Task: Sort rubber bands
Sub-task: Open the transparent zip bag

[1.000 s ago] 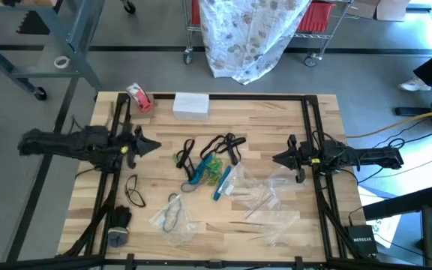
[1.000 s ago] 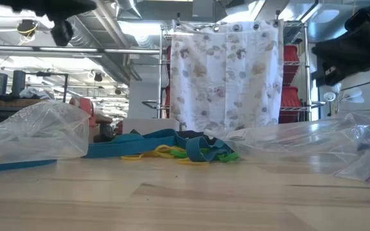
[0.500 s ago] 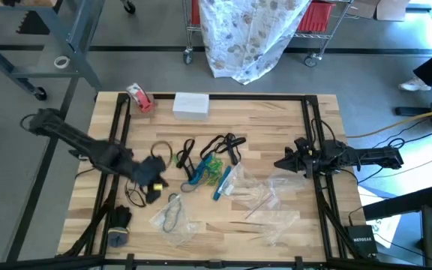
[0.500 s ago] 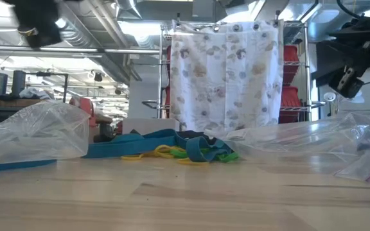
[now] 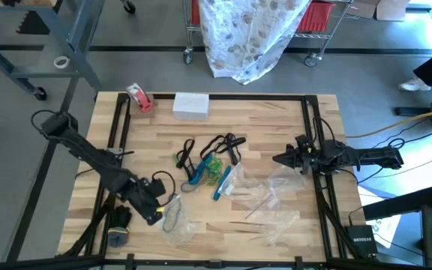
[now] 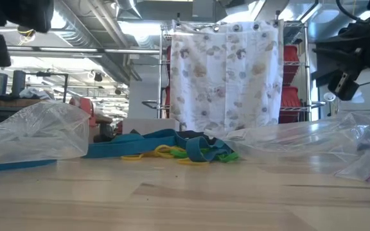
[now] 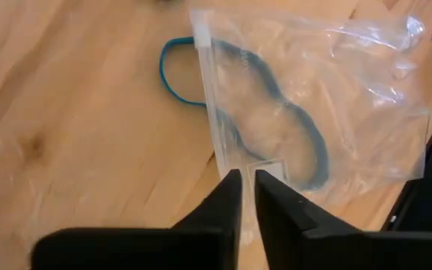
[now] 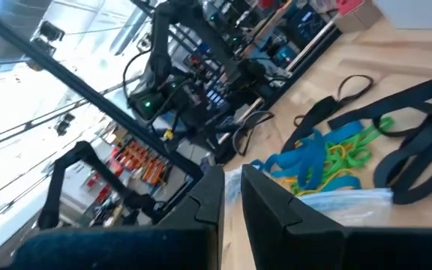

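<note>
The left gripper (image 7: pixel 247 180), fingers nearly pressed together and empty, hangs over a clear bag (image 7: pixel 313 97) holding a blue band (image 7: pixel 276 120), probably to grab it, while the right gripper (image 5: pixel 280 159), also nearly closed, waits beside the unsorted bands (image 5: pixel 210 166) mid-table.

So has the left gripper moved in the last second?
Yes. In the high view the left gripper has swung from beside the table's left rail toward the front edge, and now sits over a clear bag holding a rubber band.
</note>
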You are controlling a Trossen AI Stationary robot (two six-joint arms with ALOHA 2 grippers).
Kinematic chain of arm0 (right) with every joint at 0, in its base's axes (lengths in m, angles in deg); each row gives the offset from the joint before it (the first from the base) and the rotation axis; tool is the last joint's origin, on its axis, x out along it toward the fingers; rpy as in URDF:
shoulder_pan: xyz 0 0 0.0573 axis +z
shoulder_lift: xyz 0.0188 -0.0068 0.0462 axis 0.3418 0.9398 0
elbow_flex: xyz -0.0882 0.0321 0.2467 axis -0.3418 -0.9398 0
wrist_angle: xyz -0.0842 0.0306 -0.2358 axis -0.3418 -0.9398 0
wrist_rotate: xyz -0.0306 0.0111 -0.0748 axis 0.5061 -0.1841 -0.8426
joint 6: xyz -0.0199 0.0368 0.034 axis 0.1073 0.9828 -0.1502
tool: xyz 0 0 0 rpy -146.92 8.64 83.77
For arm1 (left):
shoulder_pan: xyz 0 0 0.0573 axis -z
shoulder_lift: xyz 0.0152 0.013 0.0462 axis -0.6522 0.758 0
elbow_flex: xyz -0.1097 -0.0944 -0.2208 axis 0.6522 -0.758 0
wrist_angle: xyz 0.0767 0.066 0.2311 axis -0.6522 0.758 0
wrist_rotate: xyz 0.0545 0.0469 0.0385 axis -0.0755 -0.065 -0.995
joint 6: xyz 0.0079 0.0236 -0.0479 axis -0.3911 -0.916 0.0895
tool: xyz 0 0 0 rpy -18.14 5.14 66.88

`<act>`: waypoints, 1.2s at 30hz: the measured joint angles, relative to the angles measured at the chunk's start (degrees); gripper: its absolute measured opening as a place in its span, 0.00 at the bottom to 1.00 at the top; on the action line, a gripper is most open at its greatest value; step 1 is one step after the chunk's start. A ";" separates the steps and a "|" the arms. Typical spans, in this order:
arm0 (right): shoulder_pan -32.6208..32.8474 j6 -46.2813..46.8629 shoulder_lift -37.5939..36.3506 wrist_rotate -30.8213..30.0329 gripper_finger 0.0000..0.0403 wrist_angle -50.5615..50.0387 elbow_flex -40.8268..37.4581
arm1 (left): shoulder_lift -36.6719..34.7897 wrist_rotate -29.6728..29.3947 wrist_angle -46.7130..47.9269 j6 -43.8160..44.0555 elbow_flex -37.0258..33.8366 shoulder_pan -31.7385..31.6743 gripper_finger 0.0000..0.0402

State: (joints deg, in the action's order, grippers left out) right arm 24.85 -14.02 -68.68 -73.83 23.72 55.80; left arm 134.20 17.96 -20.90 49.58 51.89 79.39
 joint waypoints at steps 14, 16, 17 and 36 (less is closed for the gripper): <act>0.00 -3.01 0.02 -0.46 0.12 -0.39 -0.01 | -1.99 1.20 -30.43 5.60 -19.44 -0.52 0.34; 0.00 -3.03 0.02 -0.59 0.16 -0.39 -0.01 | -1.99 1.26 -32.86 5.98 -20.97 -0.52 0.36; 0.00 -3.15 0.02 -0.80 0.19 -0.36 -0.01 | -1.99 1.27 -33.44 6.10 -21.53 -0.55 0.36; 0.00 -9.09 0.09 -0.53 0.44 -0.39 0.00 | 3.09 -1.33 -40.82 -0.59 -22.92 -3.10 0.39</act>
State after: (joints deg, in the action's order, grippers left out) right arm 24.85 -23.10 -68.59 -74.36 23.33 55.80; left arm 137.29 16.63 -61.72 49.00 28.97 76.29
